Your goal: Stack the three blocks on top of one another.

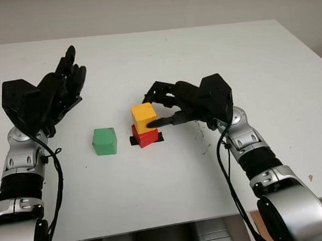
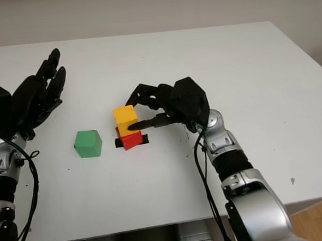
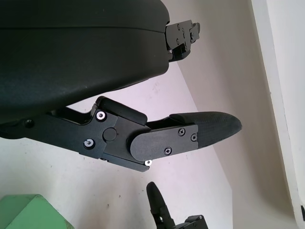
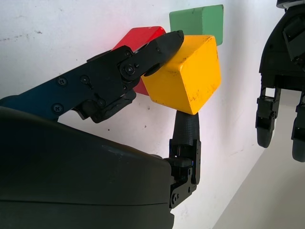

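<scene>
A yellow block (image 1: 144, 116) sits slightly askew on a red block (image 1: 145, 136) at the middle of the white table (image 1: 171, 196). My right hand (image 1: 150, 109) comes in from the right and is shut on the yellow block (image 4: 183, 71), one finger (image 4: 143, 55) pressing its near side and the others on its far side. The red block (image 4: 138, 40) stands on a black mark (image 1: 134, 140). A green block (image 1: 104, 141) stands alone to the left of the stack. My left hand (image 1: 65, 77) is open, held up over the table's left part, behind and left of the green block.
Right of the stack, small dark specks (image 1: 203, 145) dot the tabletop. The table's front edge (image 1: 156, 227) runs close below both arms. Bare tabletop lies between the green block and the stack.
</scene>
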